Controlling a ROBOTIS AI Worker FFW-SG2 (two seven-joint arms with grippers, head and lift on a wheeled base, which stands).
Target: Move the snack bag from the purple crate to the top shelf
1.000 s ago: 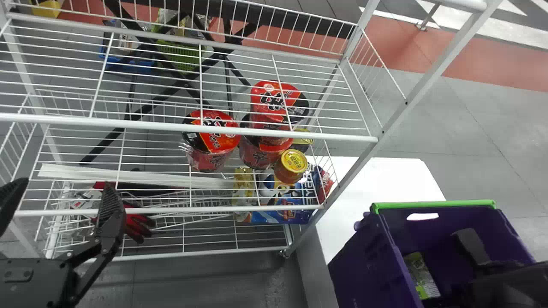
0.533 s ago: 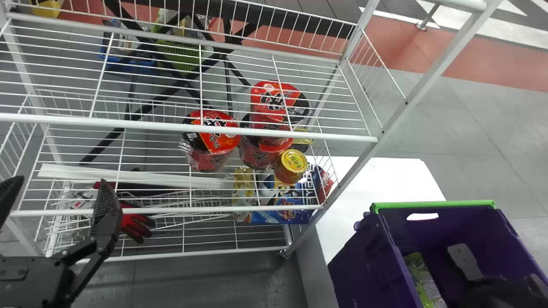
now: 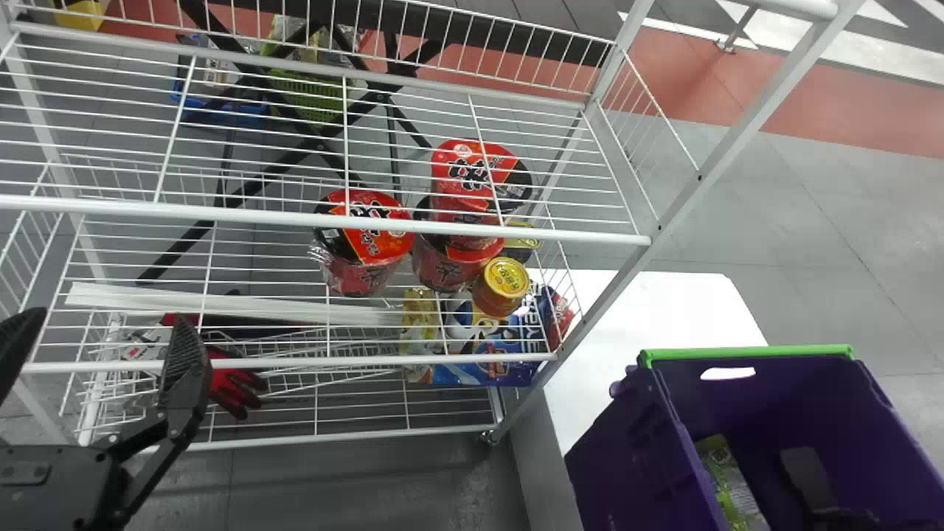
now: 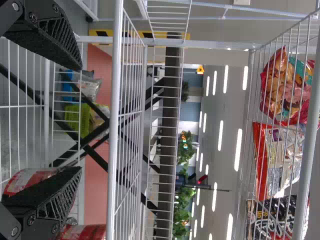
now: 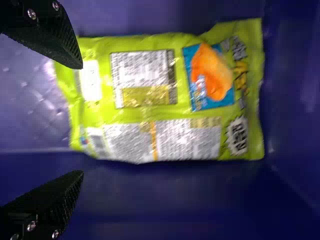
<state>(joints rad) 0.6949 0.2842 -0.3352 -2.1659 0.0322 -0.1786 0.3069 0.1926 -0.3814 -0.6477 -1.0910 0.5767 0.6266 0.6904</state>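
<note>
White wire shelving [image 3: 324, 223] stands beside a desk [image 3: 664, 302] in the head view; the purple crate [image 3: 627, 457] holds the green snack bag [image 3: 726, 479], and the left gripper [image 3: 110, 318] hangs spread near the rack. In the left wrist view, packaged snacks [image 4: 277, 157] occupy the top shelf [image 4: 308, 150]. In the right wrist view, the right gripper [image 5: 82, 119] has its fingers apart at the ungrasped bag: picking seems under way, and next calls for centring, then closing.
</note>
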